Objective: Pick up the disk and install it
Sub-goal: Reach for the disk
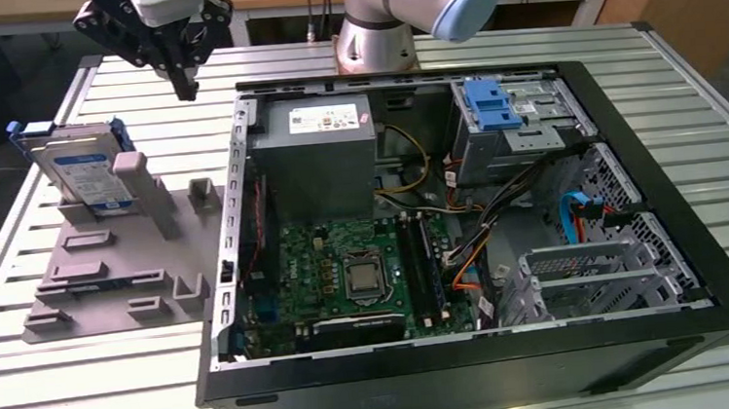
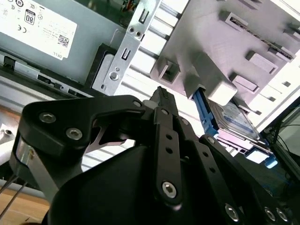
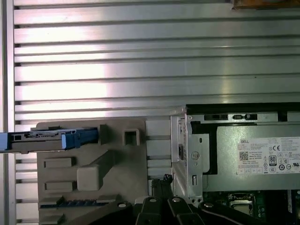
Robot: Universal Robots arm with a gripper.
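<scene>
Grey slatted aluminium table (image 1: 94, 402) carried two containers side by side: a flat grey plastic holder with raised blocks and slots (image 1: 110, 283) on the exterior view's left, and a black open-topped computer case lying on its side (image 1: 456, 378) on the exterior view's right.

The disk (image 1: 82, 173), a silver-grey rectangular hard drive with a blue-and-white label and a blue plastic frame, stood upright on its edge in a slot at the far end of the holder, leaning against a grey upright block. The holder's other slots looked unfilled, except for a pair holding a thin strip like a memory stick. In the first wrist view the disk (image 3: 47, 139) appeared edge-on as a thin blue and grey bar across the holder (image 3: 122, 159).

Inside the case sat a large grey metal box with a white sticker (image 1: 322, 154) at the far side, a green circuit board (image 1: 343, 265) nearer the camera, and a silver metal cage with a blue plastic latch (image 1: 508, 120) in the far corner on the exterior view's right. Orange, yellow and blue cables ran between them, and a second silver metal frame (image 1: 591, 270) sat in the near corner on that side.

The black gripper (image 1: 184, 87) hung above the table near the far ends of the holder and the case, clear of the disk. In the second wrist view its claw (image 2: 159, 91) was pinched together to a narrow tip, holding nothing.
</scene>
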